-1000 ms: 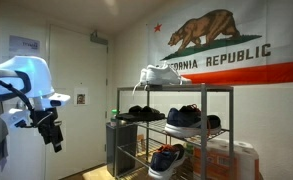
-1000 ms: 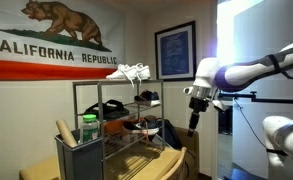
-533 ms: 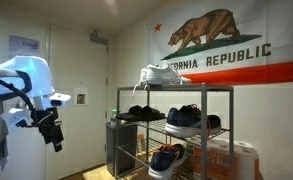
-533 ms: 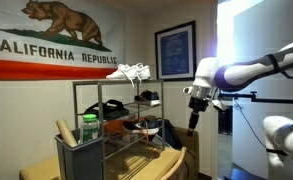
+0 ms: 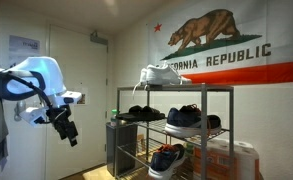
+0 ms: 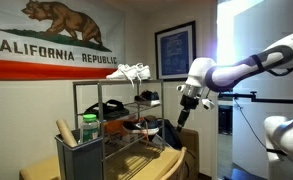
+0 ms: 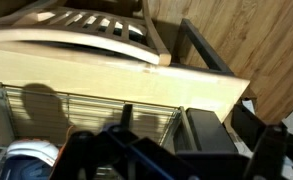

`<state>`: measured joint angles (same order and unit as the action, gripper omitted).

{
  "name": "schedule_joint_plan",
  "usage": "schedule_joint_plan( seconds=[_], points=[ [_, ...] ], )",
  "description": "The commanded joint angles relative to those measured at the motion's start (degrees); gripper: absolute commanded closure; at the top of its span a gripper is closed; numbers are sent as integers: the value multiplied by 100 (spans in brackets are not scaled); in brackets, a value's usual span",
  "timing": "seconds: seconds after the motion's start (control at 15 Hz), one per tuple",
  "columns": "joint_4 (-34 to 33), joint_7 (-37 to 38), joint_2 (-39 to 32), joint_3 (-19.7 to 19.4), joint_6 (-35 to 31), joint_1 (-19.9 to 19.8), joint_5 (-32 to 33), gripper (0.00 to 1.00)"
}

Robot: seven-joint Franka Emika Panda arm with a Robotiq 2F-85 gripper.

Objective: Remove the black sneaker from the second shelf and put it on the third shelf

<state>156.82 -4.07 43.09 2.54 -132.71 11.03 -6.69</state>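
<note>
The black sneaker [image 5: 184,117] with its thick white sole sits on the second shelf [image 5: 162,126] of the grey wire rack, between low black shoes [image 5: 143,113] and another dark shoe [image 5: 214,123]. The third shelf [image 5: 198,158] below holds a blue-black sneaker with orange lining [image 5: 166,157]. My gripper [image 5: 71,133] hangs in the air well to the side of the rack, apart from it; it also shows in an exterior view [image 6: 182,118]. In the wrist view its dark fingers [image 7: 231,140] stand apart with nothing between them, above a wire grid [image 7: 86,105].
A white sneaker [image 5: 158,75] lies on the top tier. A wooden chair [image 6: 171,135] stands by the rack near the gripper, and its curved back [image 7: 76,45] crosses the top of the wrist view. A box with a green bottle [image 6: 87,128] is in front.
The arm has swung toward the rack, carrying the gripper a little closer to it and tilting it. The shoes have not moved.
</note>
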Motion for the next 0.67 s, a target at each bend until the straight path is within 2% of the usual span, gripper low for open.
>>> schedule_joint_plan(
  seconds=[0.0, 0.27, 0.6],
  points=[
    [-751, 269, -1051, 137, -491, -407, 255, 0],
    [-1528, 945, -1781, 271, -926, -891, 644, 0],
    [-2500, 2284, -2453, 595, -1131, -1629, 1615, 0]
  ],
)
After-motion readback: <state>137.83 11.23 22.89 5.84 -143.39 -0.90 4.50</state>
